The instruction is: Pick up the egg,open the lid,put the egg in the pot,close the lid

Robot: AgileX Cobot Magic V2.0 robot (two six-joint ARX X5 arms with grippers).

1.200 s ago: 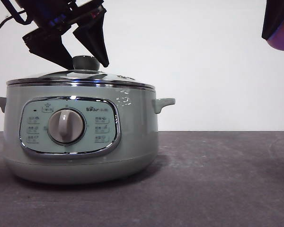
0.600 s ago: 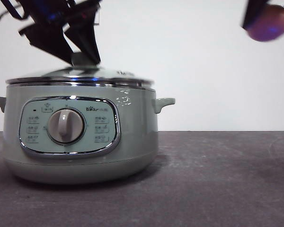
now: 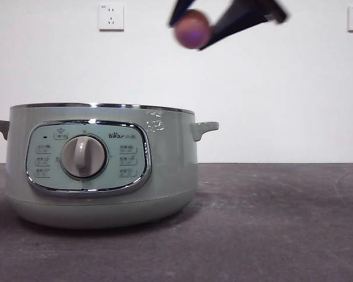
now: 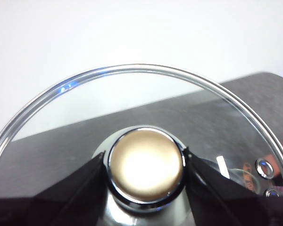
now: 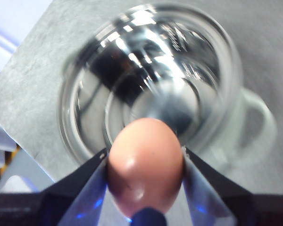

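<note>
While the pot sits uncovered at left of the front view, the right gripper clamps the egg near the top centre. Out of that view, the left gripper is closed on the lid by its knob

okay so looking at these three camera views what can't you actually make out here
- Lid: absent from the front view; only the left wrist view shows it, clamped at its knob by the left gripper, its lower part cut off by the frame's edge.
- Pot interior: hidden by its wall in the front view, blurred in the right wrist view.
- Egg: blurred in the front view; the right gripper covers its sides.
- Panel labels: too small to read.
</note>
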